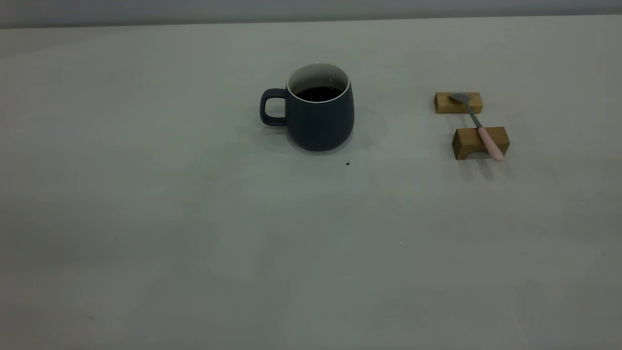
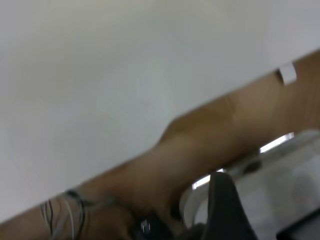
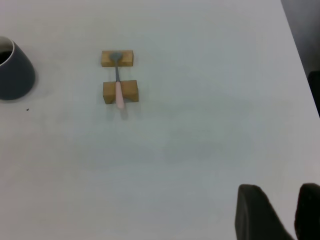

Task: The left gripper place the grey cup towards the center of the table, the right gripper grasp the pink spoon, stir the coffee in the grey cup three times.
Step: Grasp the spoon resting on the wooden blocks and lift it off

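Note:
The grey cup [image 1: 318, 116] stands upright near the middle of the table [image 1: 194, 218], handle pointing left, with dark coffee [image 1: 318, 93] inside. The pink spoon [image 1: 478, 126] lies to its right, across two wooden blocks, bowl on the far one. Neither arm shows in the exterior view. My right gripper [image 3: 280, 200] hovers open and empty, well away from the spoon [image 3: 118, 85] and the cup [image 3: 12, 72]. My left gripper [image 2: 222, 200] shows only as a dark blurred shape, with no cup or spoon in that view.
The spoon rests on a far wooden block [image 1: 458, 102] and a near arched block [image 1: 480, 142]. A tiny dark speck [image 1: 347, 164] lies just in front of the cup. The left wrist view shows a brown wooden band [image 2: 200, 145] and cables.

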